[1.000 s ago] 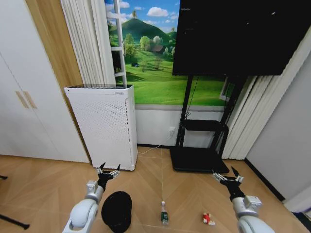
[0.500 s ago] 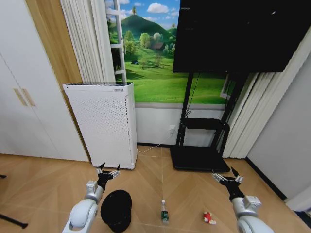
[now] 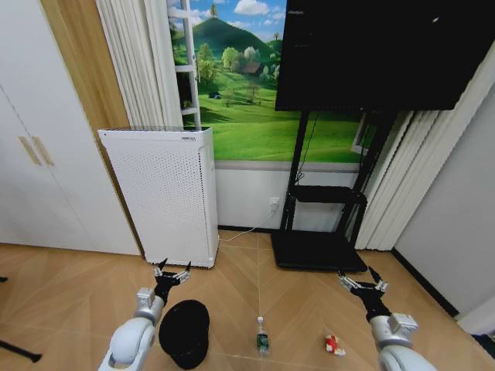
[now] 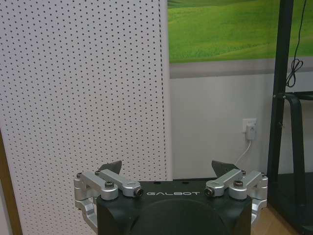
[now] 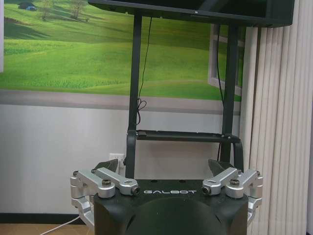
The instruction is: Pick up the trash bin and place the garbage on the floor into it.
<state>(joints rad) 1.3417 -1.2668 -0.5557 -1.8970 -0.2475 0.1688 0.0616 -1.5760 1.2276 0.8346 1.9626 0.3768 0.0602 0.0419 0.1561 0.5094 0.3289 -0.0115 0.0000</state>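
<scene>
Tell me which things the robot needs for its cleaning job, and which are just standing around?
Needed for the job:
trash bin
little bottle
red-and-white wrapper
floor
left tool, open
right tool, open

Just standing around:
white perforated appliance
black screen on its stand
curtains

This is a home living room: light brown herringbone parquet floor (image 3: 69, 286), white cupboard doors (image 3: 35, 154), cream pleated curtains (image 3: 143, 66), a large black television (image 3: 383, 54) on a black stand, a tall white perforated air purifier (image 3: 158, 197) and a green-meadow wall mural (image 3: 232, 85).
</scene>
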